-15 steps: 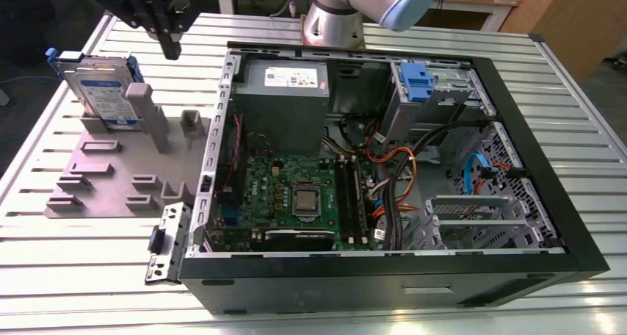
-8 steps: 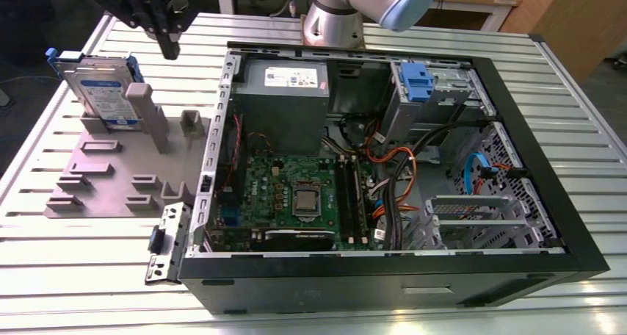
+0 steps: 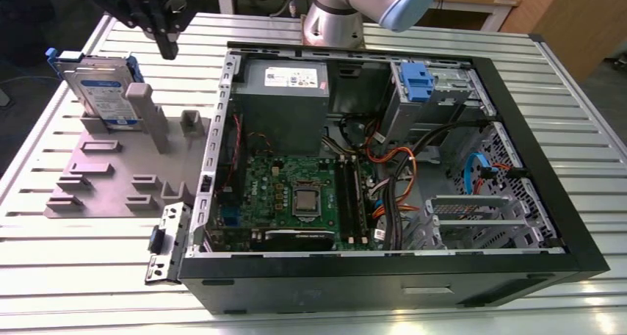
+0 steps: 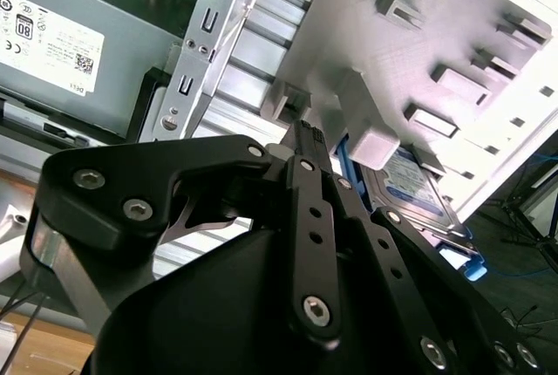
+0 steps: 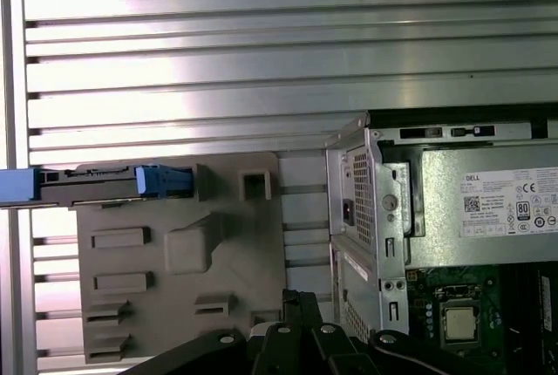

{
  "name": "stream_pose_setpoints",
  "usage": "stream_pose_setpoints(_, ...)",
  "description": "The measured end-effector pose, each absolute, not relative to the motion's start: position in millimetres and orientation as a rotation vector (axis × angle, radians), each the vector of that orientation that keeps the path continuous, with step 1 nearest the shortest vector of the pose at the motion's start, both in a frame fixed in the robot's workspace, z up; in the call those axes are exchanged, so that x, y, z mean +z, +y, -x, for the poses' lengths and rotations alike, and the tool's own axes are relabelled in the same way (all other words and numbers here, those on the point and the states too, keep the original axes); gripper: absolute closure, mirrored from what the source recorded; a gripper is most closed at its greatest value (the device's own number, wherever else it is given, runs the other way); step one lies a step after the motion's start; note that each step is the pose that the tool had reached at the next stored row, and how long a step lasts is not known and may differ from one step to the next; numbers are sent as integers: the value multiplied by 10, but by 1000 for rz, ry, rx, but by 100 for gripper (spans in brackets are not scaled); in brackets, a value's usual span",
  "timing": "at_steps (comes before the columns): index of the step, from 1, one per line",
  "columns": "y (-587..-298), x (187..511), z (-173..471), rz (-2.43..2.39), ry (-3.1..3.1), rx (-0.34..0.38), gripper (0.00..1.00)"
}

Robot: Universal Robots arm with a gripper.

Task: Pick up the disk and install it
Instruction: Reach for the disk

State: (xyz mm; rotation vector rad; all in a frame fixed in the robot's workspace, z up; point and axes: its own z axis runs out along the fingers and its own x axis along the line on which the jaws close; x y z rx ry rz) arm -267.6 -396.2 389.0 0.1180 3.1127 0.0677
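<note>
The disk [image 3: 101, 92] stands on edge in a slot of the grey holder plate [image 3: 108, 177], at the exterior view's left. Its white-and-blue label faces the camera and a blue carrier frame edges it. In the first wrist view the disk [image 5: 96, 185] is edge-on, and in the second wrist view the disk [image 4: 418, 187] lies partly behind a grey post. My gripper [image 3: 169, 47] hangs above the plate, up and to the exterior view's right of the disk, clear of it. Its black fingers [image 4: 309, 144] are shut together with nothing between them; their tips also show in the first wrist view as the gripper [image 5: 296, 301].
An open computer case [image 3: 509, 100] lies beside the plate on the slatted metal table [image 3: 88, 232]. Inside are a grey power supply box [image 3: 284, 85], a motherboard [image 3: 294, 195], cables and a drive cage with a blue latch [image 3: 416, 81]. The holder plate has several upright posts [image 3: 140, 107].
</note>
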Motion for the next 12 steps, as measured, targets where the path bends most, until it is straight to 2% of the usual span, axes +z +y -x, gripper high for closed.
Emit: stream_pose_setpoints(12, -3956, 3886, 2702, -118, 3113, 68, 89)
